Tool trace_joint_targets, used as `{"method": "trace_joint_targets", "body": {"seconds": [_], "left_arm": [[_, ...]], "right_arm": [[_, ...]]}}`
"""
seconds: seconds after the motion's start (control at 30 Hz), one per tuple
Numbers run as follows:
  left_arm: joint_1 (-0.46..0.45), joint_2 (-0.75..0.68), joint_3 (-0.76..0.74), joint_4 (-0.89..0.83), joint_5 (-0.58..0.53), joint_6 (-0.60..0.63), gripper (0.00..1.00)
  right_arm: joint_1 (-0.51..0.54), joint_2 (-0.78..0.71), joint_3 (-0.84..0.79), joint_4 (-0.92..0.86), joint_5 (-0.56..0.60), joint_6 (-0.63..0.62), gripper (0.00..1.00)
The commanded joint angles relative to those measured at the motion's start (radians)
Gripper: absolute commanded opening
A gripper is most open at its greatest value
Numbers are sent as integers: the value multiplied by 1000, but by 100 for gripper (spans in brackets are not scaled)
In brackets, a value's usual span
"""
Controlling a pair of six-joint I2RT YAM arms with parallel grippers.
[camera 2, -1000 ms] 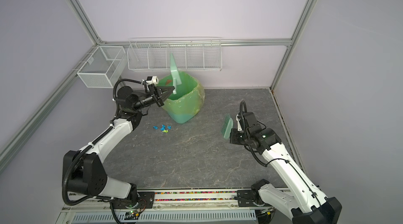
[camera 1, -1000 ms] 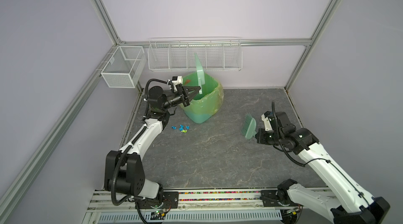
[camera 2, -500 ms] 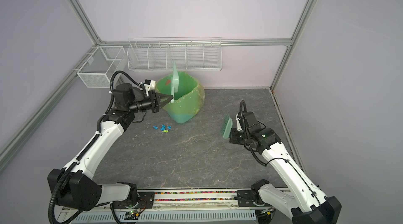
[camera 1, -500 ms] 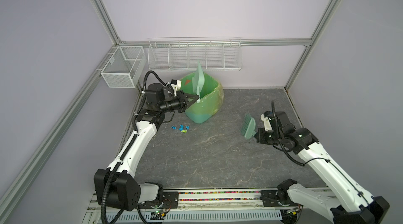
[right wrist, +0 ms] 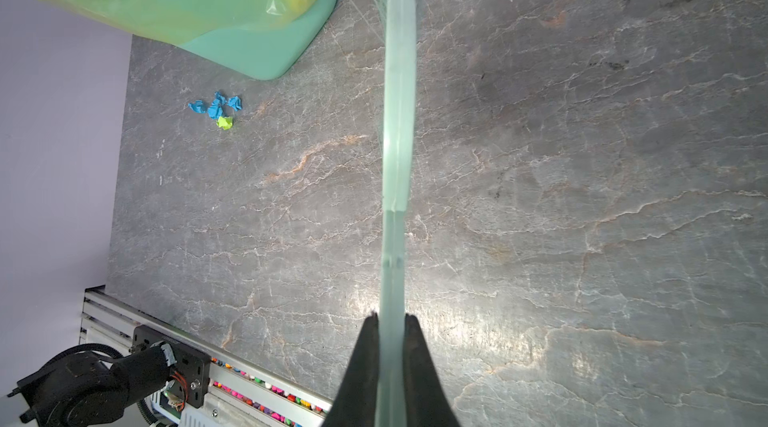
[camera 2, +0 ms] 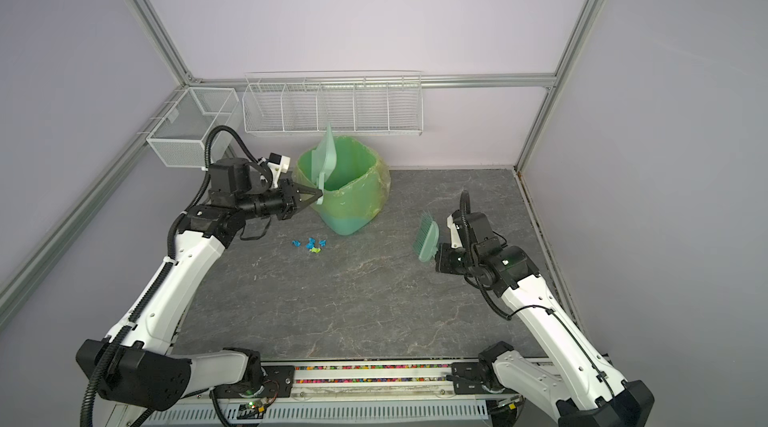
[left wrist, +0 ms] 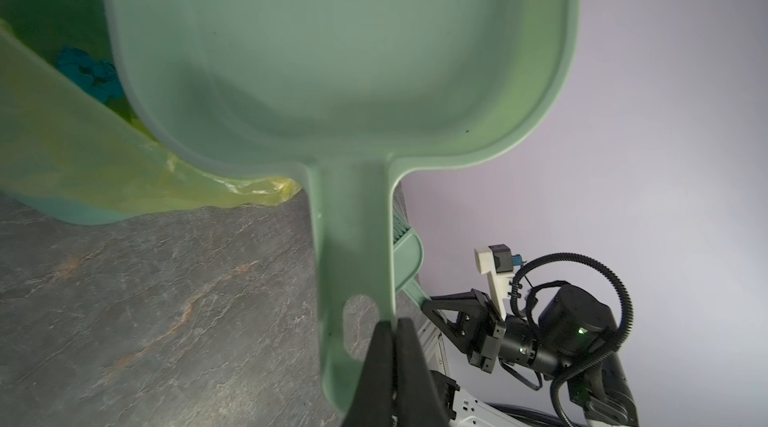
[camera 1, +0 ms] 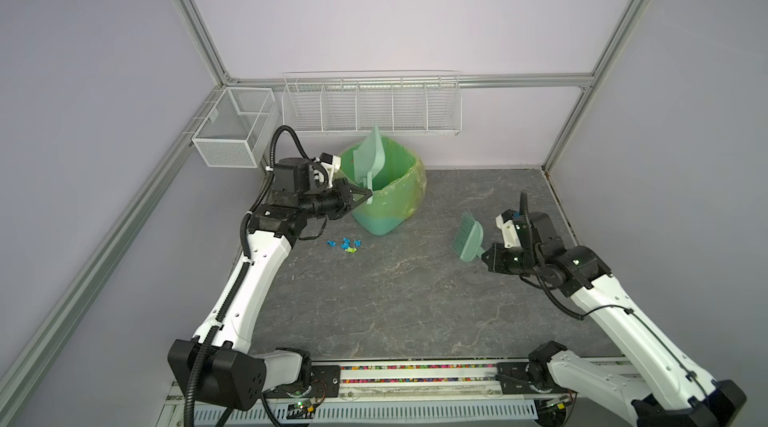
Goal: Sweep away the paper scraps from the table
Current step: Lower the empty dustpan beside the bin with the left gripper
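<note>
- Since one second ago, the left arm has changed pose and turned the dustpan point(camera 1: 367, 153) from nearly edge-on to partly face-on in both top views. The right arm has moved only slightly, swinging the brush a little to the left.
- Left gripper point(camera 1: 369, 195): jaws pressed together on the end of the dustpan handle, beside the hanging hole. The pan is steeply tilted above the rim of the bin point(camera 1: 395, 204), lip uppermost. In the left wrist view it looks empty.
- Right gripper point(camera 1: 484, 256): jaws pinching the thin flat handle of the brush point(camera 1: 468, 238). The bristles are raised clear of the table point(camera 1: 395, 300).
- Paper scraps point(camera 1: 344, 244): a small cluster, several blue and one lime-green, lies on the table just in front of the bin, below the left gripper. The left wrist view shows more scraps inside the bin.
- Handling, as judged: the scraps are very light, soft, crumpled wads. A fast stroke will likely scatter them, and they look too small to pinch reliably.
- Do not grasp the scraps. Push them with the bristle tips into the pan, with its lip held flat on the table.
- Both tools appear to be stiff plastic. A handle-end grip gives reach but may let the pan twist under pressure.
</note>
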Motion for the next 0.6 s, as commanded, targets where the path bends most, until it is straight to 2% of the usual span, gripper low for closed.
{"method": "trace_joint_targets", "body": {"seconds": [0.0, 0.33, 0.57], "left_arm": [[2, -39, 37, -110, -60, 99, 0], [3, -90, 12, -215, -103, 161, 0], [2, -124, -11, -256, -134, 184, 0]], "right_arm": [[-5, -4, -14, 42, -29, 9, 7], [17, -3, -44, 118, -107, 31, 7], [125, -39, -55, 197, -74, 63, 7]]}}
